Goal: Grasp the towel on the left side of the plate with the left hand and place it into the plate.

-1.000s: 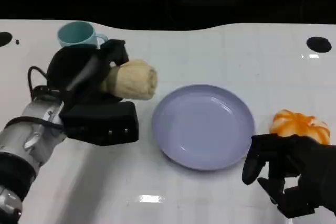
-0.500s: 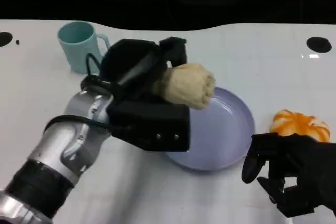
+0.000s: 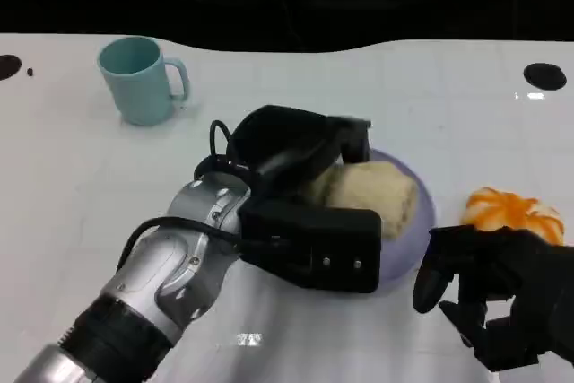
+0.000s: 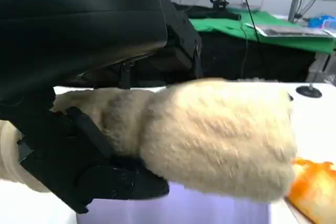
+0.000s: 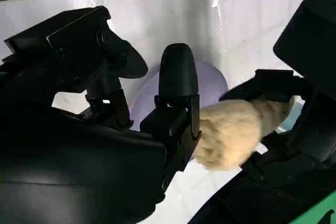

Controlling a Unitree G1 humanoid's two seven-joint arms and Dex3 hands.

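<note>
Two hands were over the white desk (image 3: 81, 177). At the far left, a light blue mug (image 3: 139, 79) stood upright, well apart from the other things. To the right of it the left hand (image 3: 300, 181) reached across the desk and over the purple plate (image 3: 421, 226). Its fingers (image 4: 113, 179) were closed around the rolled beige towel (image 3: 372, 196), which stuck out from the hand above the plate. Whether the towel touched the plate's surface I could not tell, because the hand covered most of it. Just beside the plate's right rim a pale bun with orange streaks on top lay on the desk. At the lower right, the right hand (image 3: 498, 298) rested near the plate and in front of the bun, its fingers (image 3: 435, 280) loosely curled and apart, with nothing in them.
</note>
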